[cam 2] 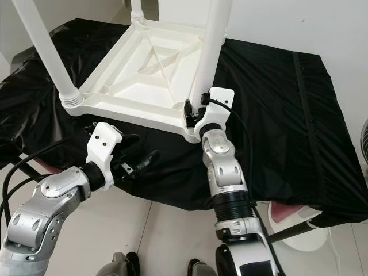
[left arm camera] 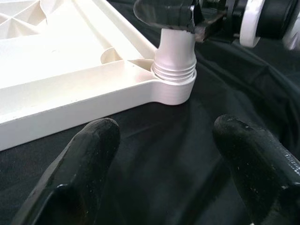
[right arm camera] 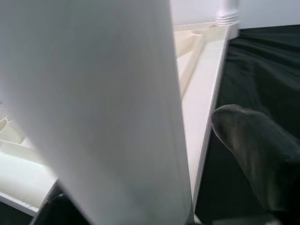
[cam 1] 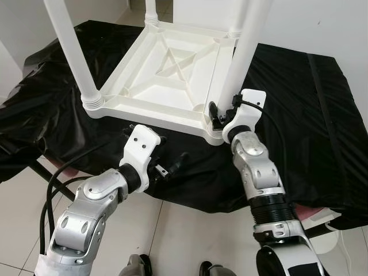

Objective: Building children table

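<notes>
On a surface draped in black cloth (cam 1: 299,109), the white plastic children's table (cam 1: 167,75) lies upside down, its ribbed underside facing up and its legs standing upward from the corner sockets. The near-right leg (cam 1: 244,54) rises from the corner closest to the robot, where its threaded base sits in the socket. The right tool (cam 1: 217,115) is open around the bottom of that leg, one black finger on each side, just above the socket. The left tool (left arm camera: 164,154) hovers low over the cloth just in front of the table's near edge, its two fingers (left arm camera: 82,168) spread apart and holding nothing, aimed toward the same corner. Another leg (cam 1: 72,49) stands at the near-left corner, and a third (cam 1: 150,10) rises at the far side. The black cloth is shiny and wrinkled, and hangs over the front edge of the support. Below it lies a floor (cam 1: 172,236) of pale tiles, and a plain white wall (cam 1: 322,23) stands behind. Black cables (cam 1: 52,190) loop beside the left arm
</notes>
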Motion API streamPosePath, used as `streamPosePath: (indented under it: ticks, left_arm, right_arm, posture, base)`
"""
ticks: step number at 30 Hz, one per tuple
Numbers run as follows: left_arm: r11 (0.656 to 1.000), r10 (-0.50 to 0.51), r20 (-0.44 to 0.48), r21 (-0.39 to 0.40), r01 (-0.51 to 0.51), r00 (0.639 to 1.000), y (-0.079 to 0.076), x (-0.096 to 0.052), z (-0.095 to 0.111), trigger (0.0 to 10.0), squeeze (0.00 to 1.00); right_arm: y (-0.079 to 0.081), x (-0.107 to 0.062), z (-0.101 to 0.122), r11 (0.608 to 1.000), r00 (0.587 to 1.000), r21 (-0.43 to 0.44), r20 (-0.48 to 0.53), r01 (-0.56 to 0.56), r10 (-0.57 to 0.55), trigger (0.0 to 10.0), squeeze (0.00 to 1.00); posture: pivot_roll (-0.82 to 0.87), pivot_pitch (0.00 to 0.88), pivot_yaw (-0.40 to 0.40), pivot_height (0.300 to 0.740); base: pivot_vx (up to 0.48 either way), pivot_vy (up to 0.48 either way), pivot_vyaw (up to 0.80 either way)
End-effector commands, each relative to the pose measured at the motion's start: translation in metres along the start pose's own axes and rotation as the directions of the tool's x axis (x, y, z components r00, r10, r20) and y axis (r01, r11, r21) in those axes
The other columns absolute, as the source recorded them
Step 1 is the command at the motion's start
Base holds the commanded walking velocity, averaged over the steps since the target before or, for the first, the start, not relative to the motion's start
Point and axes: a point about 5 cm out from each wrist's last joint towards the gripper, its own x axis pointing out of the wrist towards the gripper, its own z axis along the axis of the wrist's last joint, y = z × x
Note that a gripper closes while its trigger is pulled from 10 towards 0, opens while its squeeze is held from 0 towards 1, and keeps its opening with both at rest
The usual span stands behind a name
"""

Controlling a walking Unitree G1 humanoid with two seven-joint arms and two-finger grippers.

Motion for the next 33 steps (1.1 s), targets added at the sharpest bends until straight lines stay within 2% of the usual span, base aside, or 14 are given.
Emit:
streamPosePath:
  ticks: [1,3,5,7,9,10,11,13,15,16,17,21,22,33]
  left_arm:
    - [1.0,0.029,-0.011,-0.005,-0.029,1.0,0.001,0.0,-0.002,10.0,0.0]
    - [1.0,0.029,-0.011,-0.004,-0.029,1.0,0.001,0.0,-0.002,10.0,0.0]
    - [1.0,0.03,-0.011,-0.003,-0.03,0.999,0.002,0.0,-0.002,10.0,0.0]
    - [1.0,0.031,-0.012,-0.002,-0.031,0.999,0.002,-0.001,-0.001,10.0,0.0]
    - [1.0,0.031,-0.011,-0.001,-0.031,0.999,0.002,-0.001,-0.001,10.0,0.0]
    - [1.0,0.031,-0.011,-0.001,-0.031,0.999,0.002,-0.001,-0.001,10.0,0.0]
    - [0.999,0.032,-0.011,-0.001,-0.032,0.999,0.003,-0.001,-0.001,10.0,0.0]
    - [0.999,0.032,-0.011,-0.001,-0.032,0.999,0.003,-0.001,-0.001,10.0,0.0]
    - [0.999,0.037,-0.011,0.002,-0.037,0.999,0.003,-0.002,0.0,10.0,0.0]
    - [0.999,0.037,-0.011,0.002,-0.037,0.999,0.003,-0.002,0.0,10.0,0.0]
    - [0.999,0.042,-0.012,0.003,-0.042,0.999,0.003,-0.003,0.0,10.0,0.0]
    - [0.999,0.046,-0.013,0.004,-0.046,0.999,0.003,-0.003,0.0,10.0,0.0]
    - [0.999,0.048,-0.014,0.004,-0.048,0.999,0.004,-0.004,0.0,10.0,0.0]
    - [0.999,0.045,-0.012,0.002,-0.045,0.999,0.003,-0.003,0.0,10.0,0.0]
  right_arm:
    - [0.003,0.002,0.01,0.996,0.996,0.008,0.036,-0.087,0.086,10.0,0.0]
    - [0.004,0.003,0.012,0.989,0.988,0.013,0.042,-0.147,0.146,10.0,0.0]
    - [0.007,0.003,0.011,0.914,0.914,-0.048,0.013,-0.404,0.405,10.0,0.0]
    - [0.009,0.003,0.006,0.827,0.833,-0.102,-0.044,-0.553,0.552,10.0,0.0]
    - [0.011,0.002,0.003,0.786,0.793,-0.105,-0.077,-0.609,0.604,10.0,0.0]
    - [0.011,0.002,0.003,0.786,0.793,-0.105,-0.077,-0.609,0.604,10.0,0.0]
    - [0.013,0.001,0.002,0.744,0.752,-0.113,-0.085,-0.659,0.654,10.0,0.0]
    - [0.013,0.001,0.002,0.744,0.752,-0.113,-0.085,-0.659,0.654,10.0,0.0]
    - [0.017,0.002,0.0,0.66,0.668,-0.102,-0.123,-0.744,0.734,10.0,0.0]
    - [0.017,0.002,0.0,0.66,0.668,-0.102,-0.123,-0.744,0.734,10.0,0.0]
    - [0.019,0.002,-0.002,0.622,0.632,-0.112,-0.143,-0.775,0.761,10.0,0.0]
    - [0.019,0.005,-0.005,0.58,0.594,-0.128,-0.174,-0.804,0.785,10.0,0.0]
    - [0.019,0.006,-0.008,0.584,0.6,-0.136,-0.18,-0.8,0.78,0.0,0.0]
    - [0.014,0.006,-0.02,0.648,0.654,-0.096,-0.173,-0.755,0.736,0.0,0.0]
  posture:
    - [-0.03,0.191,0.013,0.74]
    - [-0.03,0.191,0.013,0.74]
    - [-0.03,0.191,0.016,0.74]
    - [-0.03,0.191,0.017,0.74]
    - [-0.02,0.191,0.017,0.74]
    - [-0.02,0.191,0.017,0.74]
    - [-0.02,0.19,0.016,0.74]
    - [-0.02,0.19,0.016,0.74]
    - [-0.01,0.191,0.013,0.74]
    - [-0.01,0.191,0.013,0.74]
    - [-0.01,0.19,0.01,0.74]
    - [-0.01,0.19,0.01,0.74]
    - [-0.01,0.19,0.01,0.74]
    - [-0.01,0.188,0.009,0.74]
  base:
    - [0.0,0.0,0.0]
    - [0.0,0.0,0.0]
    - [0.0,0.0,0.0]
    - [0.0,0.0,0.0]
    - [0.0,0.0,0.0]
    - [0.0,0.0,0.0]
    - [0.0,0.0,0.0]
    - [0.0,0.0,0.0]
    - [0.0,0.0,0.0]
    - [0.0,0.0,0.0]
    - [0.0,0.0,0.0]
    - [0.0,0.0,0.0]
    - [0.0,0.0,0.0]
    - [0.0,0.0,0.0]
